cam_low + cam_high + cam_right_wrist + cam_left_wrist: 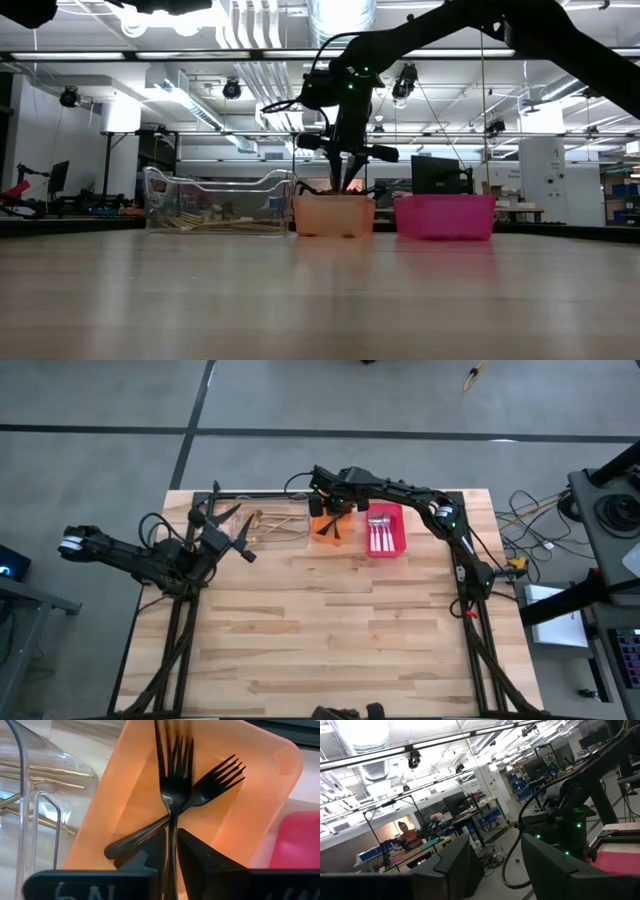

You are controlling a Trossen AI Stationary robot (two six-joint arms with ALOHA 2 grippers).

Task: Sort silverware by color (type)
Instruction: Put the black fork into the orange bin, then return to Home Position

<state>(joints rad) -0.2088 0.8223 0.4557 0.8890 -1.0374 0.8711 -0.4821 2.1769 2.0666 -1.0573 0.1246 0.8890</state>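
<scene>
Our right tool (169,851) hangs just above the orange plastic bin (260,820), clenched on the handle of a slim black plastic fork (174,780). The fork's long axis runs straight ahead from the fingertips, tines pointing away from the tool, and it crosses a second black fork (210,787) lying aslant on the bin floor directly beneath. We judge the release needs only a short drop, since the held fork is already inside the bin's walls. To one side of this tool stands the clear plastic bin (270,523) with the gold utensils (35,772); to the other, the red plastic bin (399,546) with the silver forks (380,532). Our left tool (228,526) waits beyond the clear bin, above the wooden bench (330,630), fingers spread and empty.
</scene>
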